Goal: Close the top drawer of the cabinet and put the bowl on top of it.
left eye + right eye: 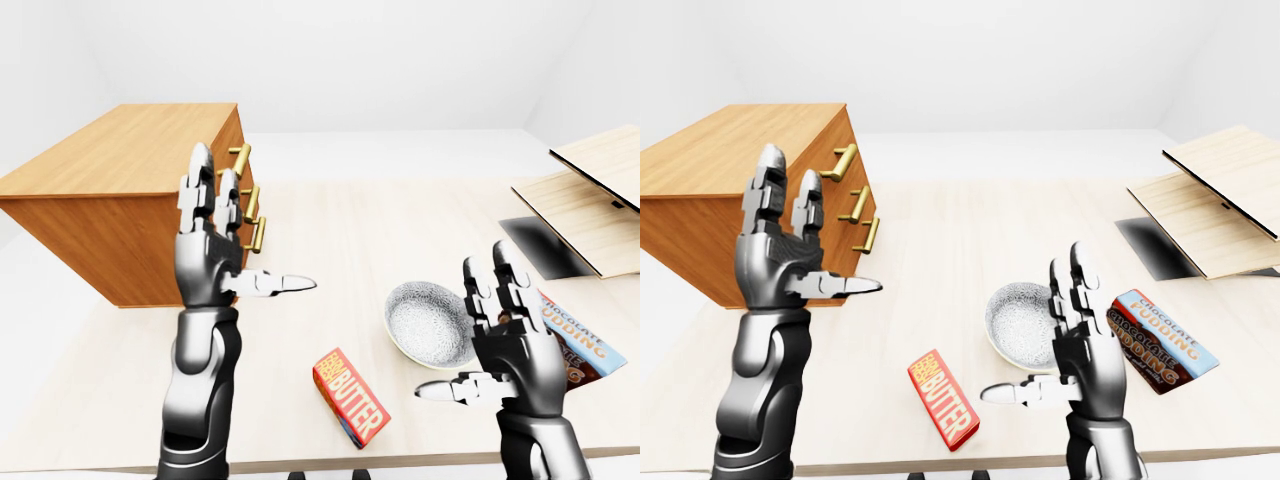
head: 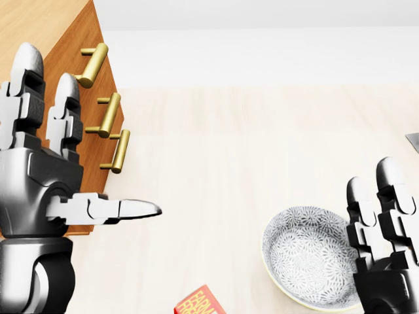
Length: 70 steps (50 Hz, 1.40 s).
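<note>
both hands' fingers spread, empty. left hand (image 1: 212, 250) by cabinet (image 1: 120, 200) handles; bowl (image 1: 428, 322) on counter (image 1: 330, 240) beside right hand (image 1: 512, 350). risk: thumb clips rim, bowl skids into butter box (image 1: 350, 397).

Bright, even, soft white light throughout; sharp rendering with no blur or glare; a dark shadow lies under the raised wooden boards (image 1: 590, 200); faint shadows beneath the cabinet (image 1: 130, 190); metal hands show soft highlights.
</note>
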Available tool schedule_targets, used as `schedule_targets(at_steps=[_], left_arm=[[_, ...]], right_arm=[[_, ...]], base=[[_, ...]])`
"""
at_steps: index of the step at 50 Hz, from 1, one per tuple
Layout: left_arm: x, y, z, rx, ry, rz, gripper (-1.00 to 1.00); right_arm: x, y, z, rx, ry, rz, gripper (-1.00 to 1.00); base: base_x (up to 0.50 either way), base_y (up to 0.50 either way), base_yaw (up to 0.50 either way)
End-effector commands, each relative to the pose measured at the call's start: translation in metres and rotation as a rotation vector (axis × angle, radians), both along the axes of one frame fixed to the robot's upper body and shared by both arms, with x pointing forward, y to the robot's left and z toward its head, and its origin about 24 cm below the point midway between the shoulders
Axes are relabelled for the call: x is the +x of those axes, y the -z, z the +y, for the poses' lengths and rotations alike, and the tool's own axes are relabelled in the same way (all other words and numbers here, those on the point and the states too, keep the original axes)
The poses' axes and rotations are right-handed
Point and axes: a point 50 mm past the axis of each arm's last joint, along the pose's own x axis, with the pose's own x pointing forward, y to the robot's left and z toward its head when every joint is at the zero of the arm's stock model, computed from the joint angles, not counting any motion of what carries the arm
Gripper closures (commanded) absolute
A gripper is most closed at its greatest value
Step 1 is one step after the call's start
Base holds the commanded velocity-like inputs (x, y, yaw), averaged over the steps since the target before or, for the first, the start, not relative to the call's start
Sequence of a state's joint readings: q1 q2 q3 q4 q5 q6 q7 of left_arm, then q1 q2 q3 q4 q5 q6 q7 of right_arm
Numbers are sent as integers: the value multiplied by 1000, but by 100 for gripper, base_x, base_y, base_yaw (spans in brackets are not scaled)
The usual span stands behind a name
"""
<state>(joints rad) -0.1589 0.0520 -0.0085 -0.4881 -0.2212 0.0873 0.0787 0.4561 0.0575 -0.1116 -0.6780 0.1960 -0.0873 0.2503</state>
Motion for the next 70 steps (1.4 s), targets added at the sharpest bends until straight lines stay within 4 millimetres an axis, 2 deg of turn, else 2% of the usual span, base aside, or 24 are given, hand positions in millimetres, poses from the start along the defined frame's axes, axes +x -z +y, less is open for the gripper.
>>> schedule_targets(at_steps=[1,13,29,36,44,52,61,64,70], left_arm=[[-19,-19,-26,156,-20,-126,-100],[-16,-25,-49,251,-8,-165,-100],[-14,-36,-68,345,-25,-220,-100],[-9,-33,-79,460,-49,-219,-100],[-14,-39,-91,569,-74,-264,-100],[-18,-43,-110,763,-69,-296,-100],[-20,-36,-125,927,-48,-269,-100],[-19,-22,-132,1052,-25,-216,-100],[-16,-7,-138,1141,0,-146,-100]], right_arm=[[-2,-8,-6,-2,25,-39,-100],[-9,-17,-16,7,49,-69,-100],[-15,-25,-26,15,69,-79,-100],[-20,-31,-33,30,84,-94,-100],[-23,-35,-37,38,98,-117,-100],[-27,-40,-42,40,113,-152,-100],[-32,-46,-47,40,130,-188,-100],[-34,-47,-49,41,137,-199,-100],[-35,-48,-49,40,136,-206,-100]], base=[[0,0,0],[0,0,0],[0,0,0],[0,0,0],[0,0,0],[0,0,0],[0,0,0],[0,0,0],[0,0,0]])
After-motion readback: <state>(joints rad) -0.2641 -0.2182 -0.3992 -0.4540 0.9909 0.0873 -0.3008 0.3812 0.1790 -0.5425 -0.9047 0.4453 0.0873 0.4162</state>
